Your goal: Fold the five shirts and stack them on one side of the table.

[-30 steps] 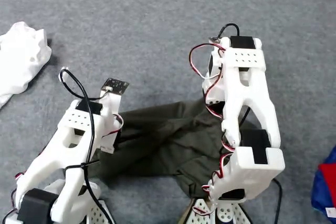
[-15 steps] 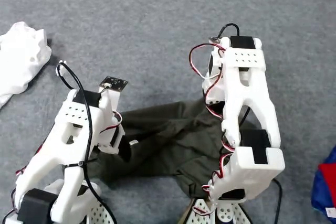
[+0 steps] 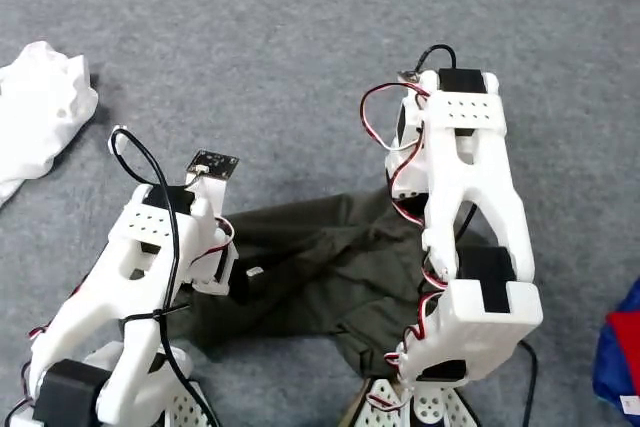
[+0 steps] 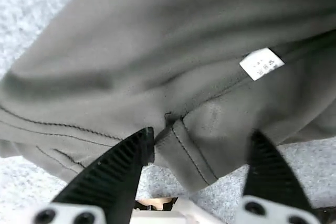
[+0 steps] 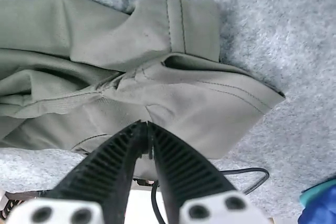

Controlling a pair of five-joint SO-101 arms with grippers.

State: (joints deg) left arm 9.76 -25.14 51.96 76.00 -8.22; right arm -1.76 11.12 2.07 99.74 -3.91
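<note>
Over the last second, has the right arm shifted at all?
No. Against the gray table, the right arm holds the same place over the olive shirt, its tool shut.

The left gripper (image 4: pixel 202 137) has shifted a little at the edge of the green shirt (image 3: pixel 320 262), and a white label (image 3: pixel 255 272) is now uncovered beside it

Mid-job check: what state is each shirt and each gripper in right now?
olive shirt: unfolded, rumpled, lying on the table.
white shirt: unfolded, crumpled heap.
blue and red garment: partly in view, fold unclear.
left gripper: open, above the olive shirt's edge.
right gripper: shut, tip over the olive shirt.
</note>
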